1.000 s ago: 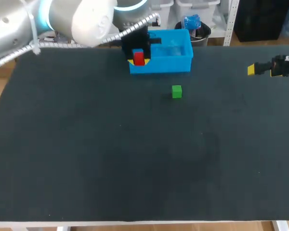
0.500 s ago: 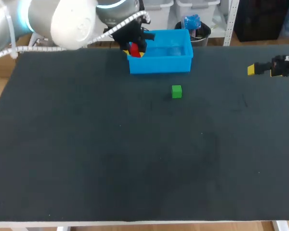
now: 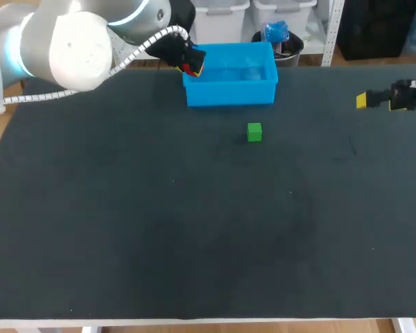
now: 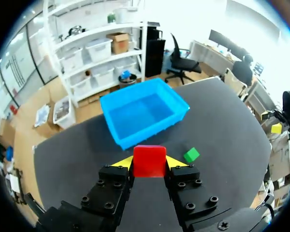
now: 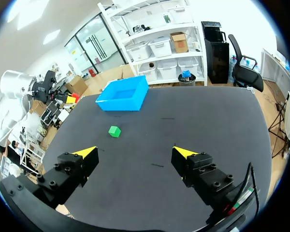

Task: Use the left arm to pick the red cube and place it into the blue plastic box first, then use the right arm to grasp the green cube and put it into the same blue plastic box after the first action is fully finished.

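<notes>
Your left claw (image 4: 150,163) is clamped on the red cube (image 4: 149,155), one yellow tip pressed to each side of it. In the head view the cube is held off the counter (image 3: 194,229) at the left side of the blue plastic box (image 3: 230,84), higher than its rim. From the left wrist, the box lies just ahead of the cube with its open inside facing you.

The green cube (image 3: 254,132) sits on the counter just in front of the box, well apart from both claws. Your right claw (image 5: 135,153) hangs over the counter's right edge with its fingers spread wide and holding nothing, while the green cube and the box lie far ahead of it.
</notes>
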`<state>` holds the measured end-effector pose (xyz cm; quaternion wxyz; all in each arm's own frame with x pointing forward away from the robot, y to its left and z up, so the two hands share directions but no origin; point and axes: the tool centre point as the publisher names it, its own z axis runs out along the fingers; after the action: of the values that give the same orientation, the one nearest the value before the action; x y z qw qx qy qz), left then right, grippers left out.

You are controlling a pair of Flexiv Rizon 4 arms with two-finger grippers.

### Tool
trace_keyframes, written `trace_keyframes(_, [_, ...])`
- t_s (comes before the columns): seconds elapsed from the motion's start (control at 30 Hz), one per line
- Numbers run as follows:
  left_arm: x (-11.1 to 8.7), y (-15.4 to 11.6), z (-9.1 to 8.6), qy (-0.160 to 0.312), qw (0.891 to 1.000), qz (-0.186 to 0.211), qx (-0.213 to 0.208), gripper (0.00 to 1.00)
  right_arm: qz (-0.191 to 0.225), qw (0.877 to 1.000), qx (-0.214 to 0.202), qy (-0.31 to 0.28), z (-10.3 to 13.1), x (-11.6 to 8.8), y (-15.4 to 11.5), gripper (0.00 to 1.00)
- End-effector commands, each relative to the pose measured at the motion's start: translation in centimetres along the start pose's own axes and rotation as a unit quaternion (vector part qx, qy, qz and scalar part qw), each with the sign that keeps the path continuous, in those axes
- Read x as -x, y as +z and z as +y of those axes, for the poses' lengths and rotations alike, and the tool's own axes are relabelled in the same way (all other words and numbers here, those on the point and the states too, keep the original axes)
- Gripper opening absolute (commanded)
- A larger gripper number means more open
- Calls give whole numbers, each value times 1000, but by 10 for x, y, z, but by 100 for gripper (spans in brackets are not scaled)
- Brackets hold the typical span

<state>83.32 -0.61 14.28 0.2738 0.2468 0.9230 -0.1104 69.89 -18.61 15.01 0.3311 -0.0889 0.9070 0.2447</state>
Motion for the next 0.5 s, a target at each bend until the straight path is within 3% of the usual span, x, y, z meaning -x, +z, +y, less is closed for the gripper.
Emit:
trace_keyframes(0.03, [7,8,5,4,1000,2,-24,0,0,1000,-1,0,0,0,1,100])
trace_keyframes(0.27, [18,24,7,11,999,9,-30,0,0,1000,-1,0,0,0,1,100])
trace_keyframes(0.5, [43,57,13,18,999,8,-44,0,0,1000,-1,0,0,0,1,100])
